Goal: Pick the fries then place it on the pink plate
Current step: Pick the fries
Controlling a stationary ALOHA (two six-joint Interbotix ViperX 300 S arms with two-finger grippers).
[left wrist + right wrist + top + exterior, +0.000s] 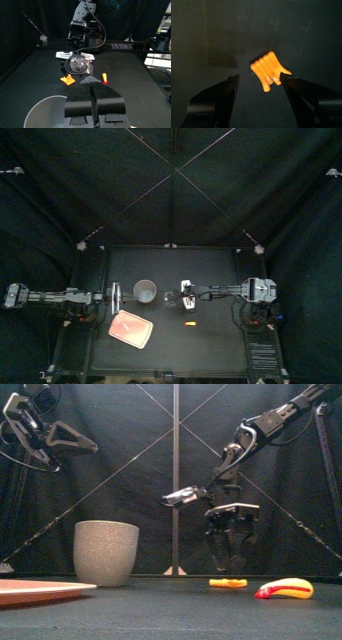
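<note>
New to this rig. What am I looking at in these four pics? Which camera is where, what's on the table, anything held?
It is a robot with two arms at a black table. Each arm ends in a two-jawed claw. One picture looks down from above, one looks level from the table's front edge, and two come from cameras on the wrists. On the table are a grey cup, a pink tray, toy fries and a small red and yellow toy. The right claw is open over the fries, with a jaw on either side and nothing gripped. The left claw rests shut at the left, empty.
</note>
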